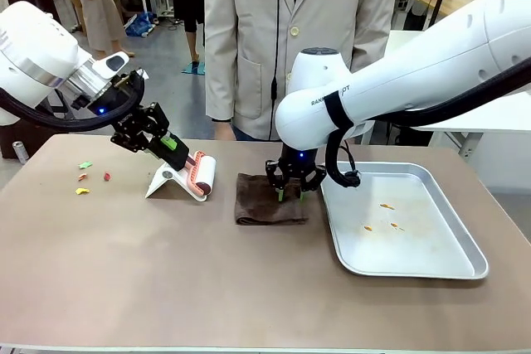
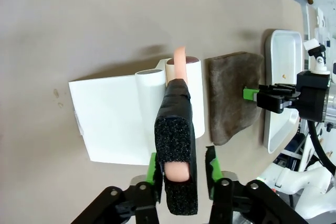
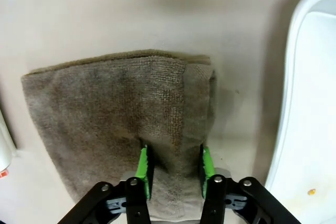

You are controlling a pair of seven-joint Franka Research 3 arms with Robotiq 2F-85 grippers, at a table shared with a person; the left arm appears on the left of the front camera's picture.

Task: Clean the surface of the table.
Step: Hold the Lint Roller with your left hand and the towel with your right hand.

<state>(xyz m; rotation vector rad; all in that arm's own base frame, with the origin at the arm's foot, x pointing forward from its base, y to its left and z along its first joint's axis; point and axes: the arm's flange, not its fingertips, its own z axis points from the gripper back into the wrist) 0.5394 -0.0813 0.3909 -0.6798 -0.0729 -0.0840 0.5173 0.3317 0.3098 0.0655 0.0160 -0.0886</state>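
The taupe-brown table [image 1: 166,271] carries a folded brown cloth [image 1: 257,201] at its middle and a lint roller [image 1: 202,176] resting on a white stand [image 1: 166,178] to the cloth's left. My left gripper [image 2: 182,169] is closing around the roller's black foam handle [image 2: 176,129], slanting down from the left [image 1: 170,143]. At the cloth's right edge my right gripper [image 1: 292,192] points straight down. Its green pads are closing on a raised fold of the cloth [image 3: 105,108] between them [image 3: 174,169]. Small coloured paper scraps [image 1: 85,165] lie on the table at the far left.
A shiny metal tray [image 1: 431,267] with a few orange crumbs [image 1: 387,206] sits right of the cloth, close to my right gripper. A person in a beige coat [image 1: 299,39] stands at the far edge. The near half of the table is bare.
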